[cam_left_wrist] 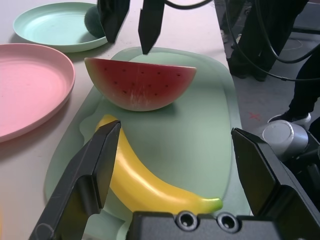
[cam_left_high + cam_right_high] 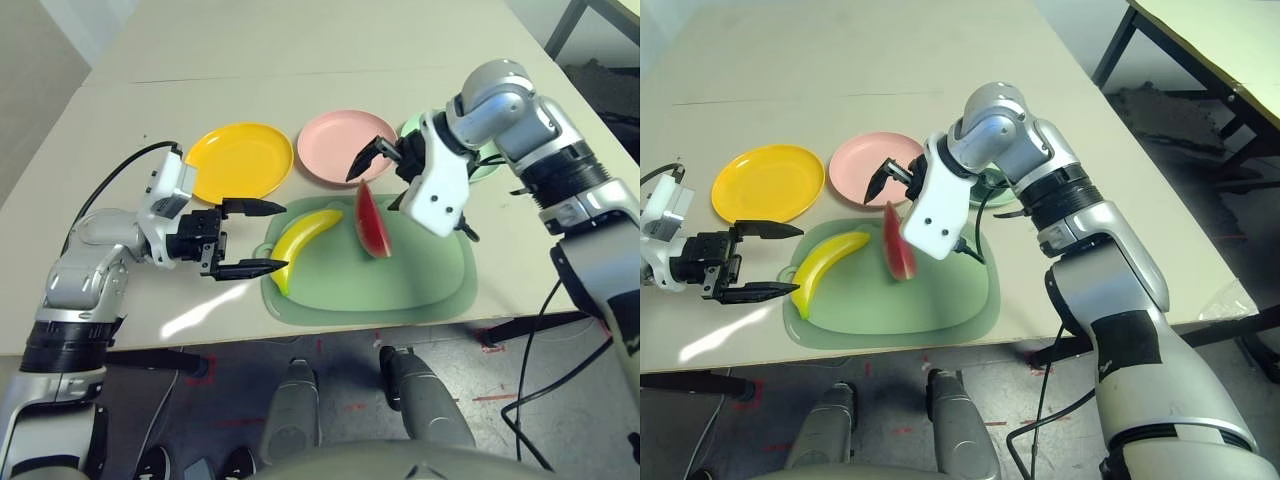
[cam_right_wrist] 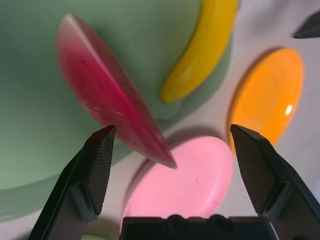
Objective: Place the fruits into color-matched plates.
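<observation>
Right gripper [image 2: 380, 165] spread wide, empty, poised over watermelon wedge [image 2: 372, 222] standing on mat [image 2: 420, 285] beside banana [image 2: 305, 245]. Left gripper [image 2: 255, 238] spread too, flanking banana's end. Avocado [image 1: 94, 21] apparently already on mint plate [image 1: 50, 30]. Drop straight, pinch across flat faces, carry to pink plate [image 2: 335, 145].

A robotics lab or test room: a plain beige table [image 2: 300, 60] holds toy fruit props, loose black cables [image 2: 1040, 400] trail over a grey floor with red tape marks [image 2: 490, 345], and another metal-legged table [image 2: 1200, 40] stands at two o'clock.
</observation>
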You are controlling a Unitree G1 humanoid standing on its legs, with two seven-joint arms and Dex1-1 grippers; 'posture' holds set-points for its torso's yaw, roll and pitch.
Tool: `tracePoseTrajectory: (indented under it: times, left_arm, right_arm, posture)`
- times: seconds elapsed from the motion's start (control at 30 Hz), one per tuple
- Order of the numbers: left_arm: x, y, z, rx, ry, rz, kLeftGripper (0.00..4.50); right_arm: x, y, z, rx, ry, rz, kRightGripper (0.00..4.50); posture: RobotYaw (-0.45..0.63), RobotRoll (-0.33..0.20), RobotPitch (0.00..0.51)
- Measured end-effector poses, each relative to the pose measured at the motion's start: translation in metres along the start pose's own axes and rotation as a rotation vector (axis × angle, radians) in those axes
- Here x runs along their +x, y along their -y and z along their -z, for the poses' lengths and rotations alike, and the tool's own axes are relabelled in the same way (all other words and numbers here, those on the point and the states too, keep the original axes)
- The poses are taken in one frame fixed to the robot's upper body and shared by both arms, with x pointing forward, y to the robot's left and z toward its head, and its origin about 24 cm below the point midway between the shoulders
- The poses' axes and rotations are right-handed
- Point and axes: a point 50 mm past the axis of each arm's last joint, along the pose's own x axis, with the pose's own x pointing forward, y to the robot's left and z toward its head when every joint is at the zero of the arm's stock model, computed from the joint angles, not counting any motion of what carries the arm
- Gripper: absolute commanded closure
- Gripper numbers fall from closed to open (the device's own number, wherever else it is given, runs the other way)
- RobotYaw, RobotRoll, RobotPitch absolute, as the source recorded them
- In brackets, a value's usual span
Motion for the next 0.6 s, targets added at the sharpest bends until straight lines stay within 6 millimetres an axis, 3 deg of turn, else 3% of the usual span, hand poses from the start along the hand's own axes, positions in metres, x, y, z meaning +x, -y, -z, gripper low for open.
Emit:
tracePoseTrajectory:
  times: [0.37, 0.6]
  left_arm:
    - [-0.001, 0.002, 0.001, -0.001, -0.002, -0.010, 0.00]
    - [-0.003, 0.004, 0.000, 0.004, -0.006, -0.019, 0.00]
  right_arm:
    - [0.034, -0.022, 0.004, 0.030, 0.032, -0.107, 0.02]
    - [0.039, -0.032, 0.008, 0.047, 0.022, -0.144, 0.02]
  posture:
    - [-0.02, 0.000, 0.215]
    - [-0.01, 0.000, 0.219]
